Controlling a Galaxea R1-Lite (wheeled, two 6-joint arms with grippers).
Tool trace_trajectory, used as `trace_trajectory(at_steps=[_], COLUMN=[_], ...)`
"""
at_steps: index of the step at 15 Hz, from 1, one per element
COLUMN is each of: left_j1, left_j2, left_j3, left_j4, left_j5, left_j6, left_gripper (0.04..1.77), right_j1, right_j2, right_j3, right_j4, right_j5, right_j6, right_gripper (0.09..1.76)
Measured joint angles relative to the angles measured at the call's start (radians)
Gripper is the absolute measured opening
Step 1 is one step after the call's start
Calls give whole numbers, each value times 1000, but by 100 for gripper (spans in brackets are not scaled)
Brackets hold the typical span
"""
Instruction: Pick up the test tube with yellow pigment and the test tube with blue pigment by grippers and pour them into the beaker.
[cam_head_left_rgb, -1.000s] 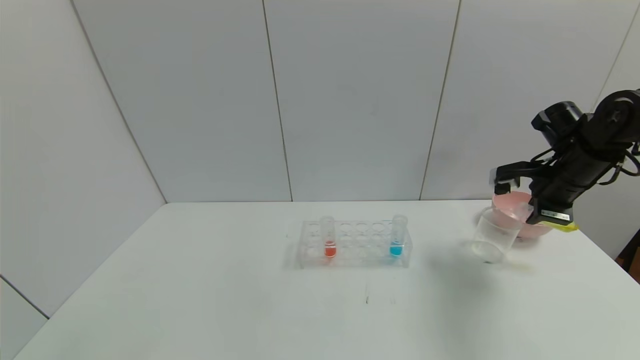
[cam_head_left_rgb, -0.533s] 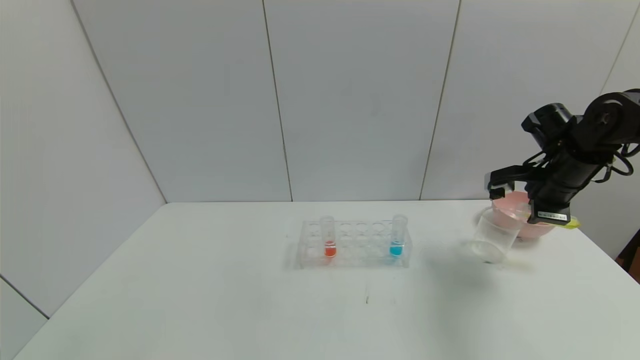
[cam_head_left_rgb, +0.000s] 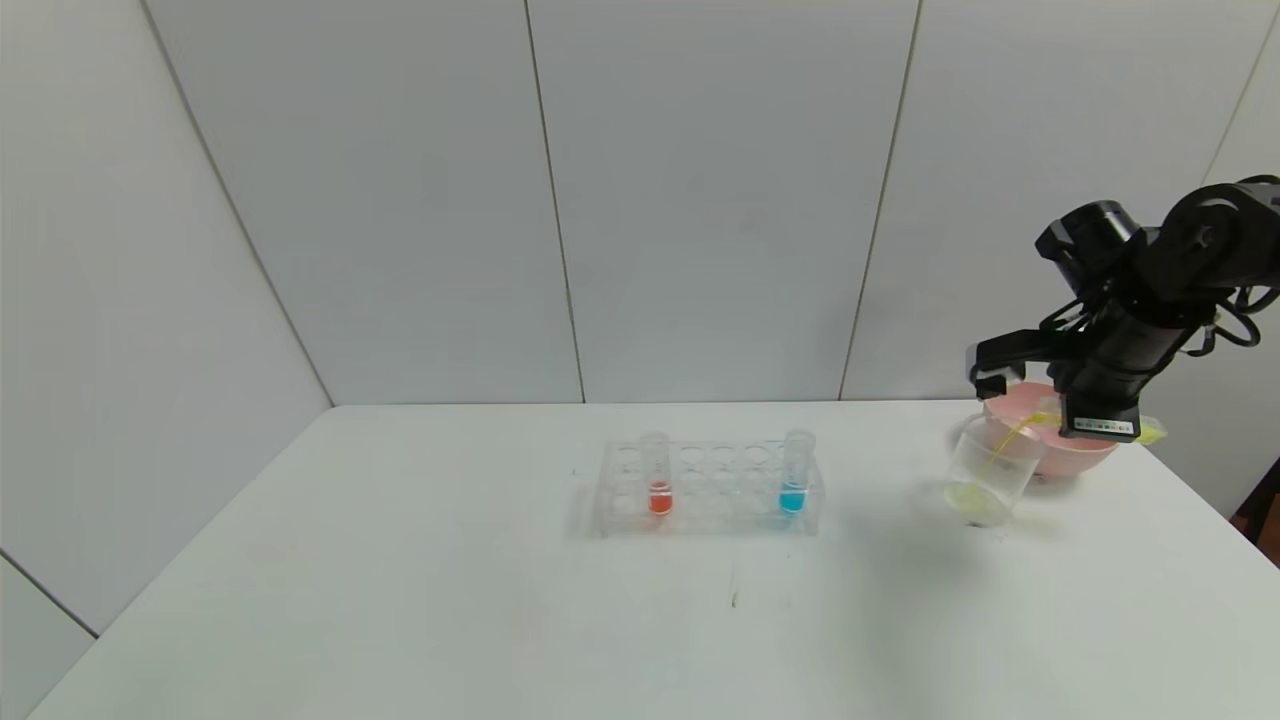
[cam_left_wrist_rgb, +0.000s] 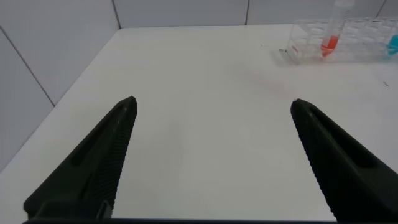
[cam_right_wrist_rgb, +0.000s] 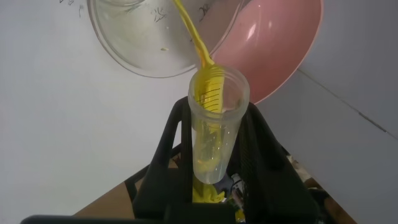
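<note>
right wrist view shows the right gripper (cam_right_wrist_rgb: 214, 158) clamped on the test tube with yellow pigment (cam_right_wrist_rgb: 214, 118), tipped so a thin yellow stream arcs from its mouth into the beaker (cam_head_left_rgb: 985, 470), which stands just beside the pink bowl (cam_head_left_rgb: 1050, 440). tipped further, the stream could overshoot the rim onto the table (cam_head_left_rgb: 500, 600). the test tube with blue pigment (cam_head_left_rgb: 795, 470) waits in the rack (cam_head_left_rgb: 710, 488), and the left gripper (cam_left_wrist_rgb: 211, 155) hangs apart, parked.

Clear rack (cam_head_left_rgb: 708, 488) w/ orange-red tube (cam_head_left_rgb: 656, 473); pink bowl (cam_head_left_rgb: 1050, 460) at table's (cam_head_left_rgb: 500, 600) right.
</note>
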Motion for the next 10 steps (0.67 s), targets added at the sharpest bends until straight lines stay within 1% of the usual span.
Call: trace_trajectory(at_steps=[2, 5, 10], left_j1=[0, 0, 0], left_j2=[0, 0, 0], left_j3=[0, 0, 0], left_j4=[0, 0, 0], left_j5=[0, 0, 0], left_j6=[0, 0, 0], left_gripper=[176, 176, 176], right_j1=[6, 18, 35], right_j2=[0, -4, -10], right_j3=[0, 0, 0], right_j4=[-3, -9, -8], right_j5=[-9, -61, -72], right_j6=[0, -12, -16], right_gripper=[50, 50, 50])
